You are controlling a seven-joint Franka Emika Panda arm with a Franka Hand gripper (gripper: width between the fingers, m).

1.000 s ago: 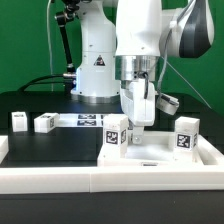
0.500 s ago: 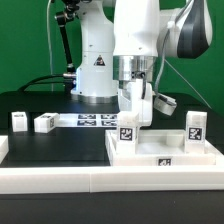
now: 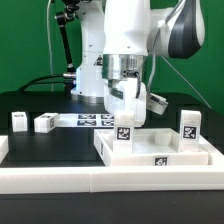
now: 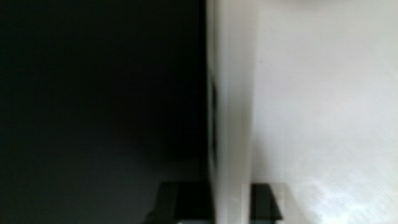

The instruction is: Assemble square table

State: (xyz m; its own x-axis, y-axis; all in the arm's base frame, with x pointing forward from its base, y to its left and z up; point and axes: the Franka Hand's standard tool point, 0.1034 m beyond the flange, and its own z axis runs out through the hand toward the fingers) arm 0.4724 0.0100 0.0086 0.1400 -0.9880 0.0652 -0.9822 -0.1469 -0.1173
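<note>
The white square table top (image 3: 150, 150) lies at the exterior view's lower right, rim up, with a tag on its front wall. Two white tagged legs stand upright in it, one at the near left corner (image 3: 124, 136) and one at the near right corner (image 3: 190, 125). My gripper (image 3: 131, 116) reaches down just behind the left leg. In the wrist view my gripper (image 4: 221, 202) has its dark fingers (image 4: 187, 203) on either side of the top's thin white wall (image 4: 219, 110), shut on it. Two loose legs (image 3: 18, 121) (image 3: 44, 123) lie at the left.
The marker board (image 3: 90, 120) lies flat behind the black work surface. A long white rail (image 3: 55, 182) runs along the front edge. The arm's white base (image 3: 95, 70) stands at the back, with cables to its left.
The table top has turned and slid toward the exterior view's left with my gripper on it. Its two upright legs now face the camera squarely.
</note>
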